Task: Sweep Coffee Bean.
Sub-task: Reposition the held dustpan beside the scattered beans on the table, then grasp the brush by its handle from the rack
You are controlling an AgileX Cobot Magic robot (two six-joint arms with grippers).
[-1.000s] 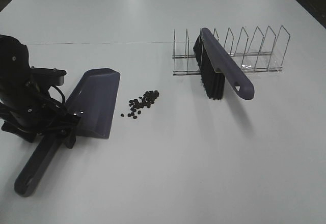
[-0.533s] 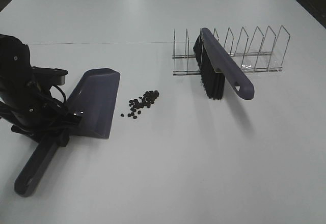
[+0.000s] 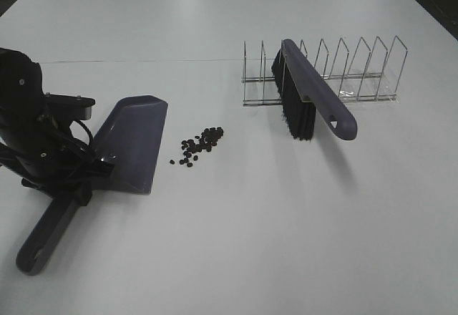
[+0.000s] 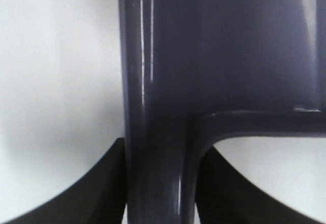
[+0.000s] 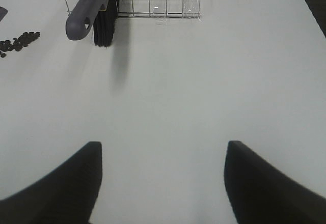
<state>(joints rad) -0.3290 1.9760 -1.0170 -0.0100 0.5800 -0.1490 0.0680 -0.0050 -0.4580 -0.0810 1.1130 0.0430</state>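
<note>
Grippers: two, one on each arm.
Left gripper [image 4: 160, 188]: clamped on the dustpan handle [image 3: 44, 236]; in the left wrist view a dark finger [image 4: 97, 193] presses on each side of it.
Right gripper [image 5: 163, 183]: jaws apart, only bare surface between them, nothing held.
Dustpan [image 3: 132, 139]: one, dark blue-grey, flat on the surface; its long axis runs from the handle end at 7 o'clock to the pan at 1 o'clock in the high view.
Coffee bean [image 3: 199, 145]: one loose scatter of roughly twenty dark beans, too small to count exactly; it lies at 3 o'clock of the dustpan, near its long edge but not touching, stretched from 8 o'clock to 2 o'clock.
Brush [image 3: 315, 93]: one, at 2 o'clock of the beans, well apart, leaning in the rack; handle end towards 5 o'clock, black bristles [image 3: 297, 114] down.
Rack [image 3: 361, 79]: one, wire, with several upright dividers.
Surface [image 3: 250, 243]: one, white.
</note>
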